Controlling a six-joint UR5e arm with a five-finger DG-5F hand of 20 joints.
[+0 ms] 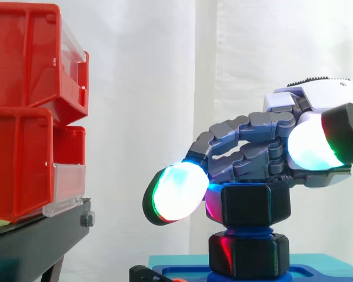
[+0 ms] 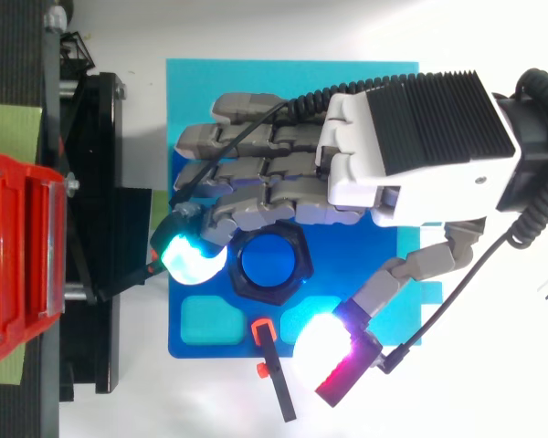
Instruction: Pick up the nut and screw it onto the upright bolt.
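A black hex nut (image 1: pixel 256 202) sits on the upright blue bolt (image 1: pixel 247 230), above a second black hex piece (image 1: pixel 250 255) at the bolt's foot. From above, the nut (image 2: pixel 301 269) rings the bolt's blue top (image 2: pixel 269 263). My hand (image 1: pixel 317 103) reaches in from the right just over the nut, fingers stretched out and gently bent, their undersides on or just above the nut's top. One glowing fingertip (image 2: pixel 187 257) lies left of the nut. The thumb (image 2: pixel 333 345) stands off to the other side, apart from the nut. The hand (image 2: pixel 411 137) is open.
The bolt stands in a blue base plate (image 2: pixel 384 265) on a teal mat (image 2: pixel 292 78). A small black tool with an orange clip (image 2: pixel 274 370) lies at the plate's near edge. Red bins (image 1: pixel 23 117) on a black stand (image 1: pixel 35 241) rise to the left.
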